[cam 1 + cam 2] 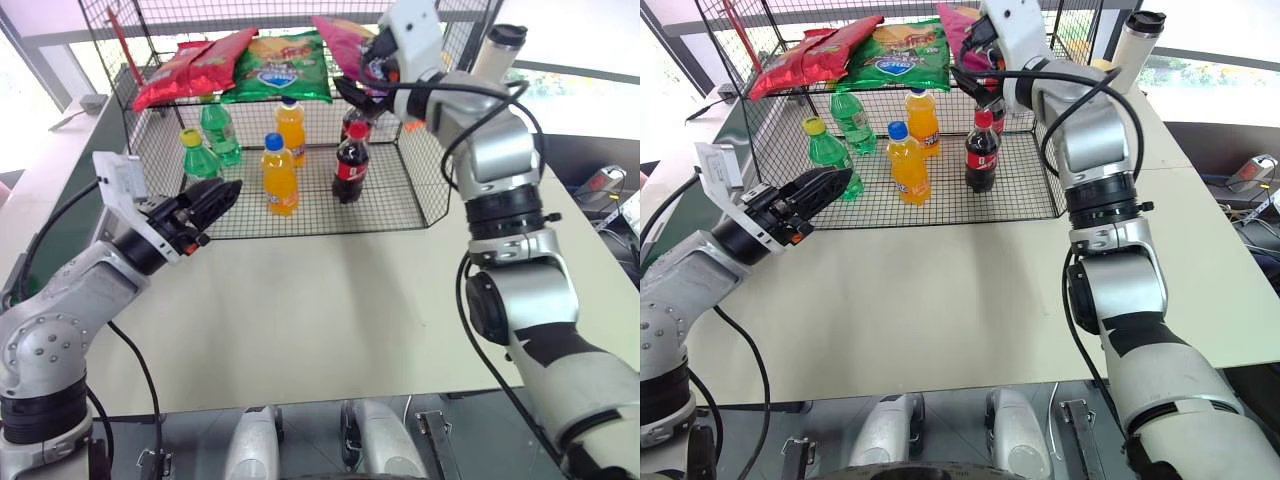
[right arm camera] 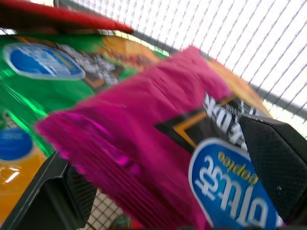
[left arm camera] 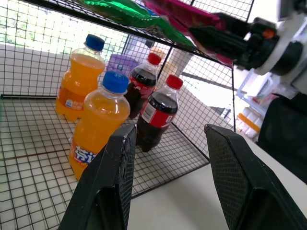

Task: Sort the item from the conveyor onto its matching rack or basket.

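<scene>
The item, a magenta-pink crisp bag (image 1: 342,38) with a blue logo (image 2: 225,187), lies tilted at the right end of the rack's upper shelf, overlapping a green bag. My right gripper (image 1: 365,75) is at its near edge, open, with the bag (image 2: 144,110) between its spread fingers (image 2: 278,158). The black wire rack (image 1: 400,195) stands at the back of the table. My left gripper (image 1: 222,195) hovers open just in front of the rack's lower floor at the left, holding nothing. A dark green strip of the conveyor (image 1: 62,225) runs behind my left arm.
Red snack bags (image 1: 190,65) and a green snack bag (image 1: 280,65) lie on the upper shelf. Green (image 1: 205,155), orange (image 1: 280,175) and cola (image 1: 350,165) bottles stand on the lower floor. A tumbler (image 1: 500,50) stands at the back right. The beige table (image 1: 330,300) spreads in front.
</scene>
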Robot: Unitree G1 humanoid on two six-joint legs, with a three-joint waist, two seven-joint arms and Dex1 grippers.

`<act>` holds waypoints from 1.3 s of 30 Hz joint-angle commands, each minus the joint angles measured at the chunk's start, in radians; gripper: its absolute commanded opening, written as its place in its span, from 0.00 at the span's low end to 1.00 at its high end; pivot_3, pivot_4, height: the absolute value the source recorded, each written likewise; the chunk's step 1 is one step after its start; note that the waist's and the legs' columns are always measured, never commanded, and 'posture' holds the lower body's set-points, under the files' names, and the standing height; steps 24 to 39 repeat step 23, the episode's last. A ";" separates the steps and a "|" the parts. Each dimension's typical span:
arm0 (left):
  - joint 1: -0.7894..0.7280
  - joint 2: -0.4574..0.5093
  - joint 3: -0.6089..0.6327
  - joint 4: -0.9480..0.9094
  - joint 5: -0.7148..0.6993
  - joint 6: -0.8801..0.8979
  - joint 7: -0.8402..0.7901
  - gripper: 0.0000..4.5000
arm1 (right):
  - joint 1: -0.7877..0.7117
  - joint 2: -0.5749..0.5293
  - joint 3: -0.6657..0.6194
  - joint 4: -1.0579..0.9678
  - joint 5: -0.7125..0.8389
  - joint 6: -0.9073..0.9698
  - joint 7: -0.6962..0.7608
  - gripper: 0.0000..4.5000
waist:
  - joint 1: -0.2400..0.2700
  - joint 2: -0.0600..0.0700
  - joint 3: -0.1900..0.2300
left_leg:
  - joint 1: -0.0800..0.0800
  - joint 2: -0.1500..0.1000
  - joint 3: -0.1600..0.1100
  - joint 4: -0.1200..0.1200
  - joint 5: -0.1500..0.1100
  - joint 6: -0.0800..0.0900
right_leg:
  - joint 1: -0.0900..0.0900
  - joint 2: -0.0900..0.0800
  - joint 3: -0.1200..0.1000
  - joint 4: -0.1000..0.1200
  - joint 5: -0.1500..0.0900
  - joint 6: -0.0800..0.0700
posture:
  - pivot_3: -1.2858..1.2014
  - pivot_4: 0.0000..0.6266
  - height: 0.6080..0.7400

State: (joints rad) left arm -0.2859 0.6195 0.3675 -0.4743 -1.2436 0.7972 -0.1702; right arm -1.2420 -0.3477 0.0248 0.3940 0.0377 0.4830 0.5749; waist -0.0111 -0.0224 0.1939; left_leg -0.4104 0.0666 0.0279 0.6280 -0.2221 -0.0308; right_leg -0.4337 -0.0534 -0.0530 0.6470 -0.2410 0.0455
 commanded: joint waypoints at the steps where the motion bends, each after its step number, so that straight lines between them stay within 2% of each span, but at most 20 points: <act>1: -0.004 -0.002 0.003 -0.023 0.010 -0.020 -0.004 0.52 | 0.025 -0.014 -0.014 -0.115 0.060 -0.036 0.069 0.99 | 0.000 0.000 0.000 | 0.000 0.000 0.000 0.000 0.000 0.000 | 0.000 0.000 0.000 0.000 0.000 0.000 | 0.52 0.24 1.00; 4: -0.013 -0.004 -0.004 -0.013 0.022 -0.019 -0.011 0.52 | 0.052 -0.017 -0.019 -0.164 0.109 -0.007 0.115 0.99 | -0.001 0.000 0.000 | 0.000 0.000 0.000 0.000 0.000 0.000 | 0.000 0.000 0.000 0.000 0.000 0.000 | 0.52 0.24 1.00; 10: -0.017 -0.008 -0.008 -0.011 0.038 -0.018 -0.014 0.52 | 0.048 0.008 -0.073 -0.156 0.199 0.061 0.096 0.99 | 0.000 0.000 0.000 | 0.000 0.000 0.000 0.000 0.000 0.000 | 0.000 0.000 0.000 0.000 0.000 0.000 | 0.52 0.24 1.00; 13: -0.009 -0.029 0.000 -0.042 0.144 -0.090 0.012 0.52 | 0.069 -0.006 -0.142 -0.211 0.299 0.099 0.128 0.99 | 0.003 0.000 0.000 | 0.000 0.000 0.000 0.000 0.000 0.000 | 0.000 0.000 0.000 0.000 0.000 0.000 | 0.52 0.24 1.00; 18: 0.045 0.011 0.007 -0.083 0.186 -0.083 -0.035 0.52 | 0.230 -0.153 -0.278 -0.438 0.504 0.223 0.240 0.99 | 0.018 0.000 0.000 | -0.001 0.000 0.000 0.000 0.000 0.000 | 0.000 0.000 0.000 -0.002 0.000 0.000 | 0.52 0.24 1.00; 21: 0.092 0.087 -0.004 -0.105 0.226 -0.056 -0.089 0.52 | 0.415 -0.274 -0.333 -0.575 0.587 0.308 0.294 0.99 | 0.025 0.000 0.000 | -0.001 0.000 0.001 0.000 -0.001 0.001 | 0.000 -0.001 0.000 -0.003 0.000 0.000 | 0.52 0.24 1.00; 23: 0.116 0.125 0.000 -0.106 0.244 -0.045 -0.109 0.52 | 0.542 -0.315 -0.351 -0.648 0.620 0.339 0.299 0.99 | 0.024 0.000 0.000 | 0.000 0.000 0.000 0.000 -0.001 0.001 | 0.001 -0.001 -0.001 -0.003 -0.002 -0.004 | 0.52 0.24 1.00; 39: 0.116 0.125 0.000 -0.106 0.244 -0.045 -0.109 0.52 | 0.542 -0.315 -0.351 -0.648 0.620 0.339 0.299 0.99 | 0.024 0.000 0.000 | 0.000 0.000 0.000 0.000 -0.001 0.001 | 0.001 -0.001 -0.001 -0.003 -0.002 -0.004 | 0.52 0.24 1.00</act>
